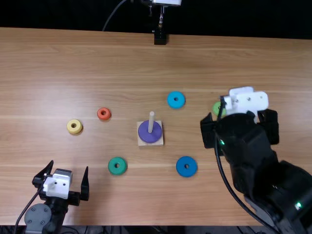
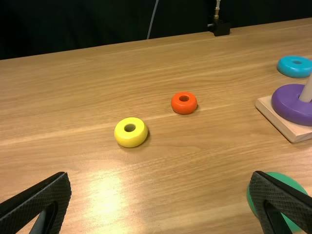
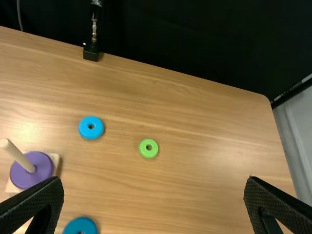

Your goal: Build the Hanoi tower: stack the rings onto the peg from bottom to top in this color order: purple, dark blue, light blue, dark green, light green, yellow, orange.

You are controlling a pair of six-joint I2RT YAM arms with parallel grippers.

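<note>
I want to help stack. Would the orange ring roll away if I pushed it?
Probably not: the orange ring lies flat, so it would likely slide. Stood on its rounded edge, it might roll. Its shiny surface may feel slippery.

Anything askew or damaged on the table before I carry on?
Nothing stands out: the purple ring sits flat on the base, the peg looks upright, and the six loose rings lie flat, with no visible damage.
</note>
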